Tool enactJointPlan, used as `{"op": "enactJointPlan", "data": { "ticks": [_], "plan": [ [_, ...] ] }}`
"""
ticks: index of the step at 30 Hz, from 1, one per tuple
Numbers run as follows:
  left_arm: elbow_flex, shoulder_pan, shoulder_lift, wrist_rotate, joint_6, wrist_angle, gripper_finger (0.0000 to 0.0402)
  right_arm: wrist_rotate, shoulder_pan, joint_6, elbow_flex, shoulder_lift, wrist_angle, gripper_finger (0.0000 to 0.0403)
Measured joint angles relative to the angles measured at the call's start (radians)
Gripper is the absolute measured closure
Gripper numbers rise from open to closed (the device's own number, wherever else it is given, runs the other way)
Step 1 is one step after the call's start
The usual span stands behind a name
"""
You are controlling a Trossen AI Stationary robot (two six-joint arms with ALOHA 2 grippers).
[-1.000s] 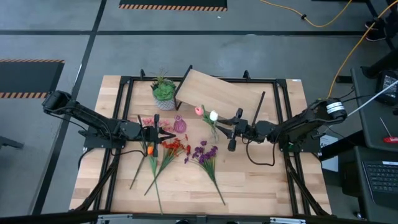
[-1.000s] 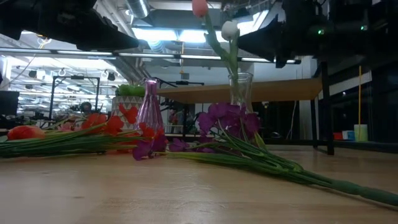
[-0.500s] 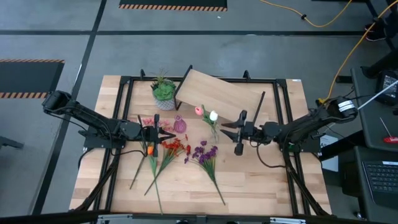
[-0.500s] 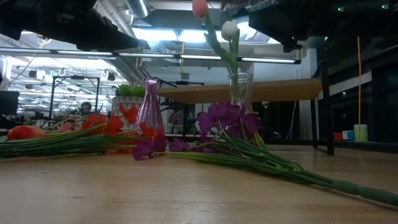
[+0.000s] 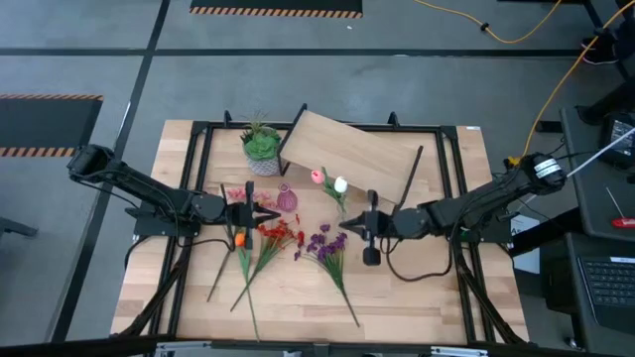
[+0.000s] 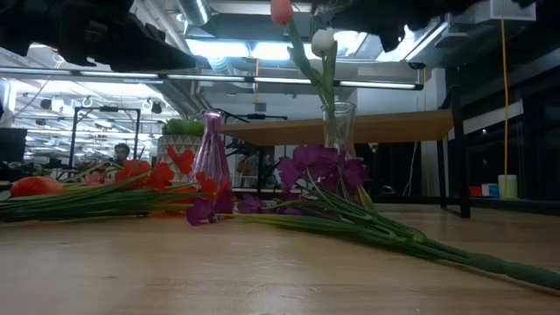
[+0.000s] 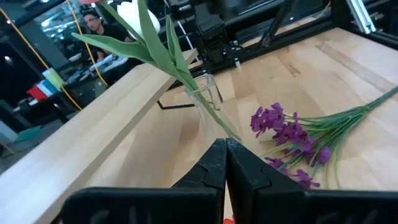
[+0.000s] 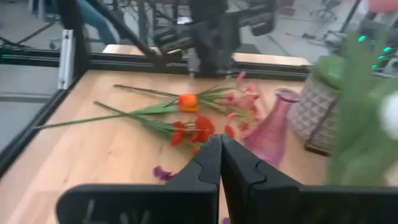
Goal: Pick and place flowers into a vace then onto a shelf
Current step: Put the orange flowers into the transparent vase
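Purple flowers (image 5: 327,243) on table, right hand (image 5: 347,226) closed just beside.

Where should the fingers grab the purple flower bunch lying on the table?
Grip the purple flower bunch on its bare green stalks, below the blossoms, coming straight down from above. It lies flat, and the stalks run together toward the table's front edge, clear of the other stems.

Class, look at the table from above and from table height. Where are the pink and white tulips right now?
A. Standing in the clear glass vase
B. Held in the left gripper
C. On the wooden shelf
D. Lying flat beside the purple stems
A: the tulips rise upright from the clear glass vase, standing on the table in front of the shelf, with no gripper holding them.
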Motion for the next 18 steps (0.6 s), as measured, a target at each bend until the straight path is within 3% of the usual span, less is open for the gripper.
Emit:
{"op": "enactJointPlan", "data": {
  "ticks": [6, 11, 13, 18],
  "plan": [
    [0.0, -0.022, 0.0, 0.008, -0.062, -0.004, 0.04, 0.004, 0.071, -0.022, 0.04, 0.052, -0.014, 0.0399],
    [0.0, -0.091, 0.0, 0.036, -0.149, -0.044, 0.04, 0.09, 0.128, 0.007, 0.04, 0.062, -0.029, 0.0397],
    [0.001, -0.134, 0.0, -0.016, -0.202, -0.066, 0.04, 0.092, 0.145, 0.008, 0.04, 0.063, -0.034, 0.04],
    [0.092, -0.248, 0.008, -0.258, -0.36, -0.285, 0.04, 0.092, 0.178, 0.033, 0.04, 0.063, -0.035, 0.0398]
  ]
}}
